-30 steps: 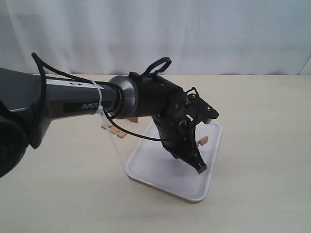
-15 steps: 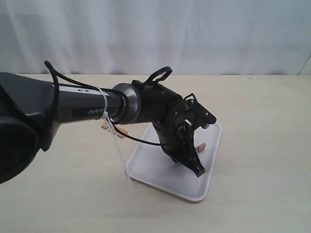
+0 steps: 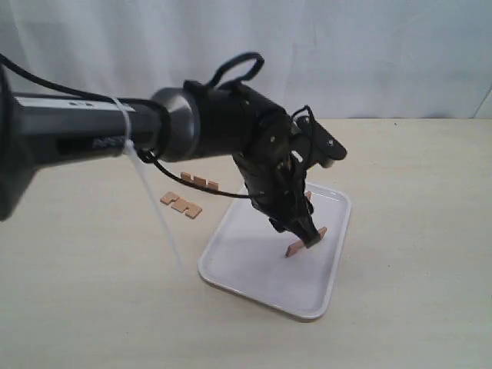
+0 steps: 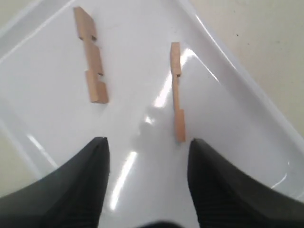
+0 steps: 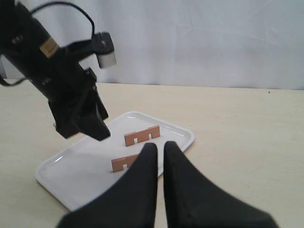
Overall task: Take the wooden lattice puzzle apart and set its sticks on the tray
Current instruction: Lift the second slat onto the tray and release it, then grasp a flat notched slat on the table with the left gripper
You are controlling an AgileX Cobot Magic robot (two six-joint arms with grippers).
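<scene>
The white tray [image 3: 246, 265] holds two light-brown notched sticks. My left gripper [image 3: 307, 237] hangs open just above it, nothing between its black fingers [image 4: 90, 175]. In the left wrist view both sticks stand on their edges, just beyond the fingertips. Two more sticks [image 3: 200, 182] [image 3: 181, 204] lie on the table left of the tray. No assembled lattice puzzle shows. My right gripper [image 5: 159, 145] is shut and empty, low over the table beside the tray [image 5: 71, 183], facing the two sticks [image 5: 142, 136] [image 5: 124, 163].
The left arm's dark body [image 3: 223, 131] with its looped black cable and a white zip tie reaches across the table from the left. A white curtain [image 3: 346, 54] closes the back. Beige table top [image 3: 415, 231] surrounds the tray.
The left arm has lifted and swung back, uncovering the two sticks on the table. The stick beside its fingers has dropped lower onto the tray, beneath the open fingertips.
</scene>
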